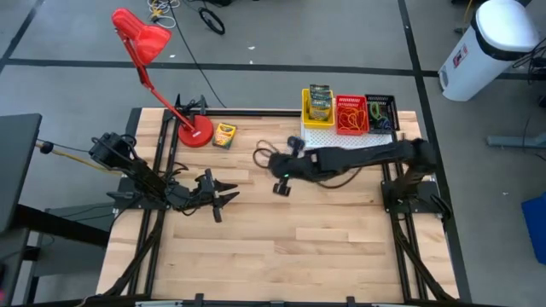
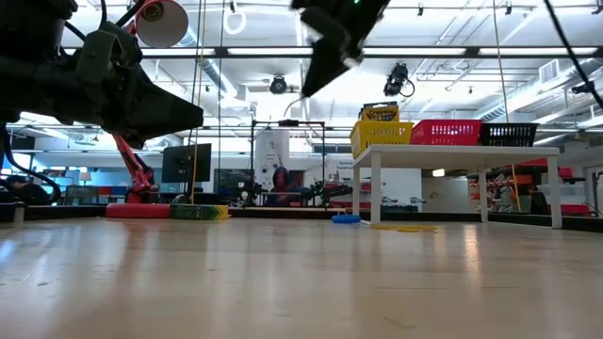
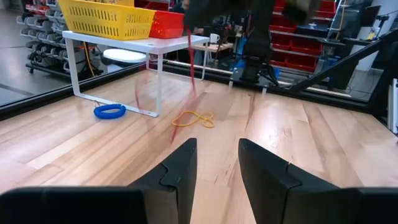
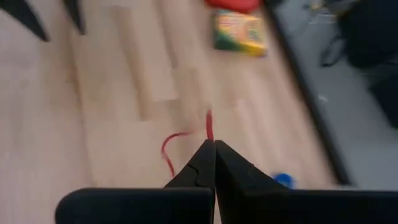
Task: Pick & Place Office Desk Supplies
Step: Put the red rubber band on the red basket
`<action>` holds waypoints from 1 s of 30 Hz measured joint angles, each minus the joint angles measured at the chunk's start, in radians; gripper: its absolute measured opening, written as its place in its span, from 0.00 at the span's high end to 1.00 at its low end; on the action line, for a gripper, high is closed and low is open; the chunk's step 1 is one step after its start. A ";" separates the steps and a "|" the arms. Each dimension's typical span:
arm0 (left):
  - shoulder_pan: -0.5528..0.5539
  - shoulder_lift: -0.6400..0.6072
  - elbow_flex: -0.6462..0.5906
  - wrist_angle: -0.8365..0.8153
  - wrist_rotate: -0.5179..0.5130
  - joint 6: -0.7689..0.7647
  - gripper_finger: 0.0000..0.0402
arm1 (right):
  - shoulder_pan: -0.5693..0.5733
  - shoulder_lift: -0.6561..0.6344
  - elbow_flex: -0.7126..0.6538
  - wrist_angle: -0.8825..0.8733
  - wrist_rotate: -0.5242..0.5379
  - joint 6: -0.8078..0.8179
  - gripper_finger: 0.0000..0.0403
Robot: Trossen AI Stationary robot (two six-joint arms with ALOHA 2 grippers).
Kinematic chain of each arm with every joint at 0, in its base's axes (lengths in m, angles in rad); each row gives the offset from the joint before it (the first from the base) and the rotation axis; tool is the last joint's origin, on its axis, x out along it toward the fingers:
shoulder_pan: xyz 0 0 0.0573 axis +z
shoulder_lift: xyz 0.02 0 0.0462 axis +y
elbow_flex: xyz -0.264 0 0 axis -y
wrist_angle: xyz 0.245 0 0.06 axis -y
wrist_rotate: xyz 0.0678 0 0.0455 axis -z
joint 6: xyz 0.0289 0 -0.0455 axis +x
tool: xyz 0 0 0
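We see the right arm stretched across the counter (image 1: 290, 247) from its base toward the middle, its right pincer (image 4: 212, 147) lifted clear of the wood and clenched on a red rubber band (image 4: 171, 146), which dangles below the fingertips. The left arm lies low at the left side, its left pincer (image 3: 214, 155) pointing toward the centre with jaws parted, grasping nothing. A yellow rubber band (image 3: 193, 118) and a blue rubber band (image 3: 109, 111) lie on the wood beside the small white stand (image 3: 143, 46) that carries the yellow basket (image 1: 317, 107), red basket (image 1: 351, 115) and black basket (image 1: 381, 112). A crayon box (image 1: 224, 135) rests beside the red lamp's base (image 1: 195, 132).
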 joint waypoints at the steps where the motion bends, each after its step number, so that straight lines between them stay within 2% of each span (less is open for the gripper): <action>1: 0.000 0.000 0.000 0.000 0.000 0.000 0.69 | 0.001 -0.025 0.000 -0.027 0.032 0.008 1.00; 5: 0.000 0.000 0.000 0.001 0.000 0.000 0.69 | -0.007 -0.124 0.000 -0.092 0.171 0.016 1.00; 17: 0.000 0.000 0.000 0.000 0.000 0.000 0.69 | -0.115 -0.385 0.001 -0.223 0.430 0.009 1.00; 23: 0.000 0.000 0.000 0.000 0.000 0.000 0.69 | -0.196 -0.468 0.001 -0.264 0.475 0.017 1.00; 30: 0.000 0.000 0.000 0.000 0.000 0.000 0.69 | -0.305 -0.485 -0.020 -0.375 0.498 0.094 1.00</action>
